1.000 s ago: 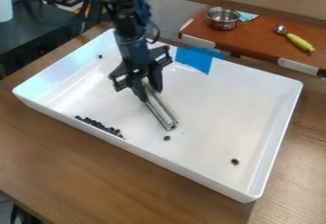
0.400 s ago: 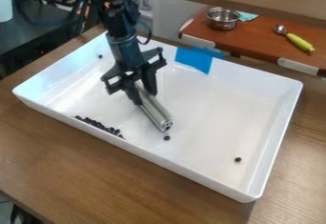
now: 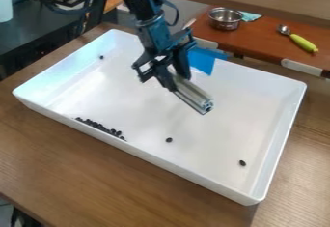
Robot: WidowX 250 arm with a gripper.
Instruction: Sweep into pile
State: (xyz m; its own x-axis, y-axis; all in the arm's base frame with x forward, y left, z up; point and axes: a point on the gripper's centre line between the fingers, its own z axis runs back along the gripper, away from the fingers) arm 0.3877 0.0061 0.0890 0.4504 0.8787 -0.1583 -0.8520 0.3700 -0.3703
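I, the black two-finger gripper (image 3: 180, 83), swing away from the small dark round bit (image 3: 169, 139) near the middle of the white plastic tray's (image 3: 278, 144) camera-side wall, and my jaws clench a silver grooved metal bar (image 3: 193, 97). Its free end, just beside that bit a moment ago, now points towards the tray's right half. The bit itself stays put, so this swing gathers nothing. Another dark round bit (image 3: 242, 163), near the tray's camera-side right corner, shifts only slightly. The long dark pile (image 3: 100, 126) lies unchanged along the left part of the tray's camera-side wall. I judge I am repositioning: I need to get behind the stragglers and push them leftward, gently, since they may roll
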